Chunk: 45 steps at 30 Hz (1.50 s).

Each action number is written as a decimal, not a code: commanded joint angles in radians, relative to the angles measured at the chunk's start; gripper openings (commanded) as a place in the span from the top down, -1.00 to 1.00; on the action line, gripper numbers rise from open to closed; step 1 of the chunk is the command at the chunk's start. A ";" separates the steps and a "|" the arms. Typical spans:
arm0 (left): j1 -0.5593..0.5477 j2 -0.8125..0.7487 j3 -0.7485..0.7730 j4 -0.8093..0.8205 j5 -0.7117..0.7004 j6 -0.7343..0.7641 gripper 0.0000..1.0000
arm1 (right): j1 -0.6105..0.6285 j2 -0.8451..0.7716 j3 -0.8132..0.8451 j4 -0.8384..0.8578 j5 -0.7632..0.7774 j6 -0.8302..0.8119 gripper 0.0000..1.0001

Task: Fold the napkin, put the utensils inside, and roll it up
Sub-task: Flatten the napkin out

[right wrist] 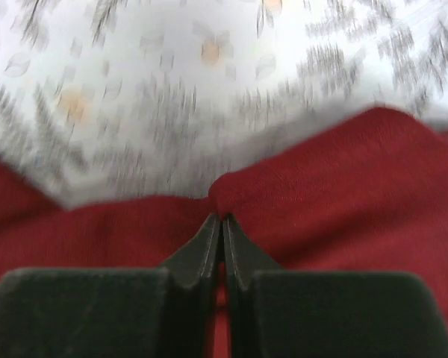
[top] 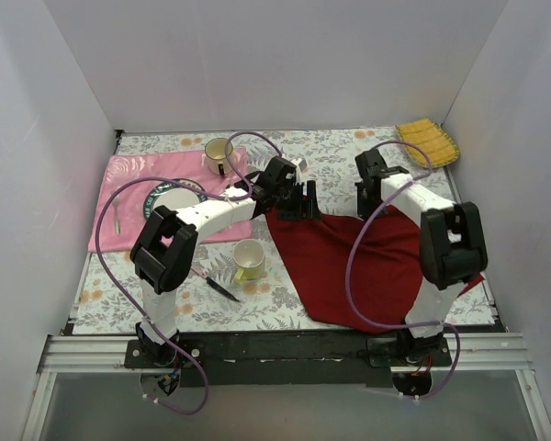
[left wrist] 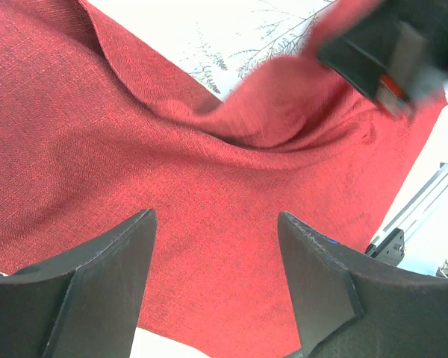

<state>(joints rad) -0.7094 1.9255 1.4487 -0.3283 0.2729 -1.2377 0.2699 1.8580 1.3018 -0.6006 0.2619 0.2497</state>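
Maroon soft cloth napkin point(top: 367, 266) lies on the floral-patterned counter point(top: 119, 303), right of the pale yellow ceramic cup point(top: 249, 260). Our right claw point(right wrist: 222, 220) pinches its far edge, while our left claw point(left wrist: 216, 216) gapes wide above it. We should lift both corners evenly.

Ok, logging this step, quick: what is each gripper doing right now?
Left gripper: open, empty, over the napkin.
Right gripper: closed, pinching the napkin's edge.

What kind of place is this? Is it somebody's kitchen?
Probably not: it looks like a robot practice booth dressed as a dinner table. White walls box in a flower-patterned tablecloth, and white-and-black robot arms are bolted to a metal rail.
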 commanded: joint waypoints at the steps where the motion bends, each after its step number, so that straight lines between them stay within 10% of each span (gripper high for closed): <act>1: -0.002 -0.068 0.003 0.014 -0.011 -0.005 -0.32 | 0.035 -0.317 -0.151 -0.015 -0.016 0.106 0.93; 6: -0.002 -0.076 -0.024 0.026 -0.024 -0.003 -0.33 | 0.077 -0.670 -0.635 0.090 -0.251 0.285 0.85; 10: -0.002 -0.063 -0.014 0.025 -0.020 0.000 -0.33 | 0.077 -0.769 -0.653 0.029 -0.227 0.283 -0.05; 13: -0.002 -0.049 0.006 0.021 -0.008 -0.002 -0.33 | 0.075 -0.761 -0.526 -0.022 -0.069 0.200 -0.33; 26: -0.002 -0.091 0.010 -0.015 -0.035 0.026 -0.35 | 0.052 -0.376 -0.269 -0.059 0.137 0.074 -0.29; 45: -0.002 -0.109 0.006 -0.018 -0.005 0.030 -0.38 | -0.109 -0.295 -0.377 0.110 -0.125 0.049 -0.18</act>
<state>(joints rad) -0.7094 1.9224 1.4368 -0.3382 0.2577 -1.2266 0.1646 1.5589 0.9302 -0.5335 0.1925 0.3130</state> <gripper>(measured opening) 0.687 0.608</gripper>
